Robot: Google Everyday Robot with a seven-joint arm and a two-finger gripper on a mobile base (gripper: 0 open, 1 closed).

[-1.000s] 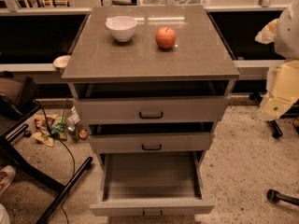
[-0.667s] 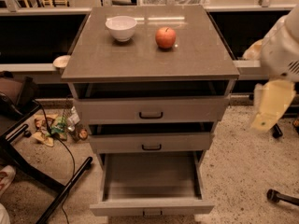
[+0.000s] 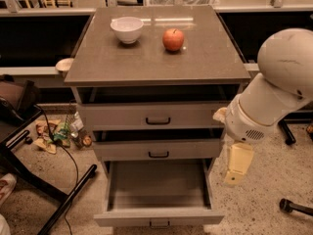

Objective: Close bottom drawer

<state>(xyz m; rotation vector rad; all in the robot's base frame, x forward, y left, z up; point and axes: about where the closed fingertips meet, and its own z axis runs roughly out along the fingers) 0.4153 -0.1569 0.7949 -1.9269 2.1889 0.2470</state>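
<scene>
The bottom drawer is the lowest of three grey cabinet drawers. It is pulled far out and its box is empty, with a small dark handle at the lower frame edge. My gripper hangs from the white arm on the right. It is beside the drawer's right side wall, level with the gap under the middle drawer, and apart from the drawer. It holds nothing that I can see.
The middle drawer and top drawer each stand slightly out. A white bowl and a red apple sit on the cabinet top. Litter, a cable and black chair legs lie at left; a chair caster is at right.
The arm has swung in from the right edge toward the cabinet and lower. The gripper is now close beside the bottom drawer's right side. The drawers have not moved.
</scene>
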